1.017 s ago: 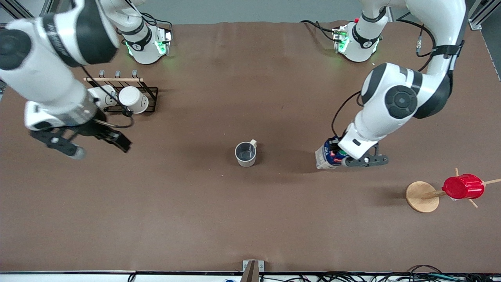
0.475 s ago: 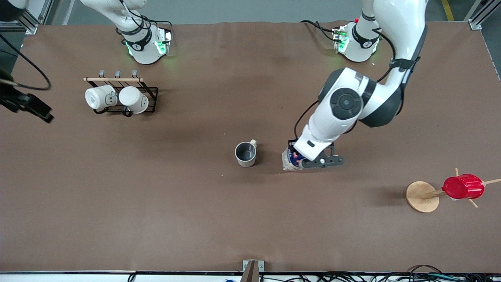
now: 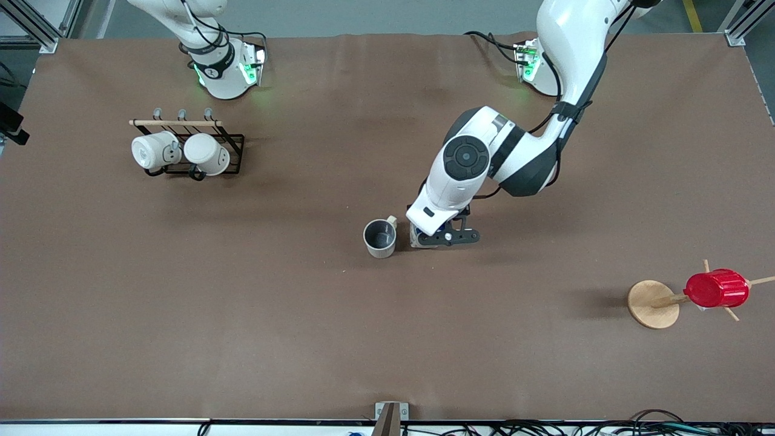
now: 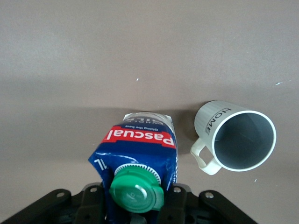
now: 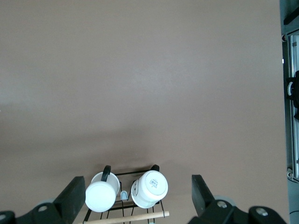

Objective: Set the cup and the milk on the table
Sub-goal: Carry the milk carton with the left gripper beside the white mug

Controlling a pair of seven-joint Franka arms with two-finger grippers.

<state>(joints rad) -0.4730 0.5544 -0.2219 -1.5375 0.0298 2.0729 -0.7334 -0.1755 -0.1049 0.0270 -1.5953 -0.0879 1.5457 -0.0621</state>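
The cup (image 3: 380, 238), cream-white with a dark grey inside, stands upright on the brown table (image 3: 387, 339) near its middle. It also shows in the left wrist view (image 4: 236, 140). My left gripper (image 3: 445, 236) is shut on the milk (image 4: 140, 144), gripping its blue gabled top just under the green cap. The carton hangs upright close beside the cup, toward the left arm's end. Only a sliver of the milk (image 3: 416, 237) shows in the front view. I cannot tell whether its base touches the table. My right gripper (image 5: 138, 196) is open and empty, high over the mug rack.
A black wire rack (image 3: 230, 145) holding two white mugs (image 3: 148, 151) stands toward the right arm's end. It also shows in the right wrist view (image 5: 121, 196). A red ribbed cup (image 3: 716, 288) hangs on a wooden stand (image 3: 652, 304) toward the left arm's end.
My left gripper has carried the milk across the table from the left arm's end to right beside the cup. My right arm has lifted and swung out of the front view.
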